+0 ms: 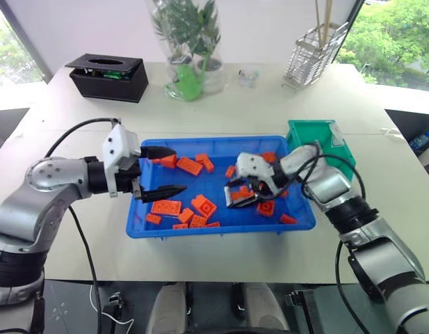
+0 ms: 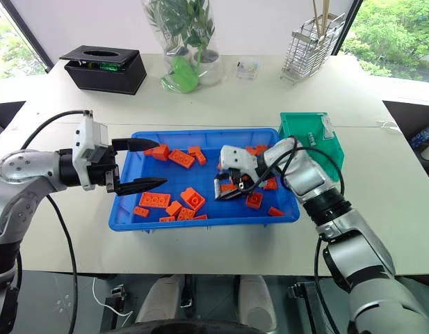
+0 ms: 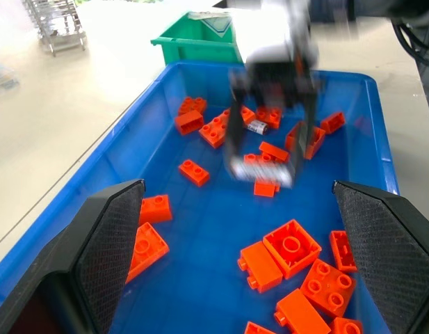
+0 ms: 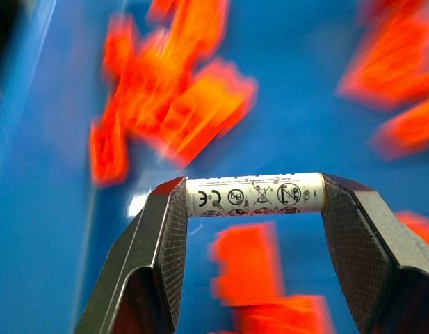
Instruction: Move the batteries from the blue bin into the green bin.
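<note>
**Battery pinched end to end over the blue bin**

The right claw grips a battery lengthwise between its fingertips, above orange bricks in the blue bin. The left claw hangs spread wide and empty at the bin's left end. The green bin touches the blue bin's far right corner on the surface.

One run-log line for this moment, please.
right pincer: shut on battery over blue bin | left pincer: open | green bin: waiting
</note>
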Action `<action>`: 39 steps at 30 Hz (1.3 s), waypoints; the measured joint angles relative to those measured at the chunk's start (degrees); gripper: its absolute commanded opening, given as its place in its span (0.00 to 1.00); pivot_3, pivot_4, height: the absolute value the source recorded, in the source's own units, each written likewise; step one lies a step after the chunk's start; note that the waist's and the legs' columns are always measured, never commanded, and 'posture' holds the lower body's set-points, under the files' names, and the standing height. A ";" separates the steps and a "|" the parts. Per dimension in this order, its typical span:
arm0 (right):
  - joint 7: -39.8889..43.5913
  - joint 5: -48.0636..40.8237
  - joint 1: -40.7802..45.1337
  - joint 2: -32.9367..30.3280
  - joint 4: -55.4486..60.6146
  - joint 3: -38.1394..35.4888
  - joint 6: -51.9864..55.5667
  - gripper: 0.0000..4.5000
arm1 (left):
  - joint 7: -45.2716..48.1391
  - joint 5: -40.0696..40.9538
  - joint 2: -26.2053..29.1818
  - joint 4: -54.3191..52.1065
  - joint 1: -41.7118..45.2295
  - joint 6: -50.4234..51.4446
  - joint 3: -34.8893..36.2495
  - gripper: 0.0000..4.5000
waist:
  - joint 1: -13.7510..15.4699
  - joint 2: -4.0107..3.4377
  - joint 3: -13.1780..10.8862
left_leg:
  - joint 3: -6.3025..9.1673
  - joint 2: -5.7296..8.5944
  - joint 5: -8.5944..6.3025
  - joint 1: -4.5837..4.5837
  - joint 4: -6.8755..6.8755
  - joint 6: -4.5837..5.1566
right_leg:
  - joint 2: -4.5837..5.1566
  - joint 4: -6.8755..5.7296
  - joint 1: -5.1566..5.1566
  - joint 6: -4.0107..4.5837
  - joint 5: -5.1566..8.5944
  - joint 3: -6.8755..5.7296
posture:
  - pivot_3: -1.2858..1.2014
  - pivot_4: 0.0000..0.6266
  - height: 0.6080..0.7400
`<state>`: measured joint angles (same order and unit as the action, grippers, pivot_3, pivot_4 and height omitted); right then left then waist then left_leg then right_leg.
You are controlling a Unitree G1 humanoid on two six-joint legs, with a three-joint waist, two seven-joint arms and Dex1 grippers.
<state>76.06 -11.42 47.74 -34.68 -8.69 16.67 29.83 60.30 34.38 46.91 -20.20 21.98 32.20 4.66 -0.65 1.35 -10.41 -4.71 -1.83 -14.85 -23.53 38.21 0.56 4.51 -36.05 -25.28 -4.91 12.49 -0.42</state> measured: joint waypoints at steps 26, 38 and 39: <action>-14.02 0.48 -6.06 -17.32 -6.33 -16.36 2.19 0.99 | 4.52 -3.57 -4.81 9.16 7.73 -3.99 -6.12 1.00 | -0.44 0.07 0.04 | -0.09 0.00 -0.01 0.04 -0.03 0.02 | -0.03 0.04 0.00 0.04 0.03 0.01 | 0.52 0.24 0.97; -25.05 -3.61 -8.98 -6.06 17.76 -7.11 27.39 0.99 | 3.20 -3.62 -4.59 7.10 5.39 -3.31 -5.51 1.00 | 0.12 0.12 0.06 | 0.06 0.01 -0.01 -0.08 0.04 0.02 | 0.12 0.06 0.03 0.14 0.08 -0.03 | 0.52 0.24 0.97; -26.20 -3.34 -9.52 -5.60 17.91 -6.17 28.41 0.99 | 3.17 -3.58 -4.57 6.70 5.39 -3.10 -5.43 1.00 | 0.10 0.11 0.06 | 0.05 0.02 -0.01 -0.08 0.05 0.02 | 0.13 0.06 0.03 0.14 0.08 -0.02 | 0.52 0.24 0.97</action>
<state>49.86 -14.76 38.22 -40.27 9.21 10.51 58.24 63.46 30.80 42.34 -13.50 27.37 29.10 -0.77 -0.54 1.46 -10.35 -4.66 -1.82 -14.86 -23.61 38.26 0.58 4.64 -35.99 -25.25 -4.76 12.57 -0.44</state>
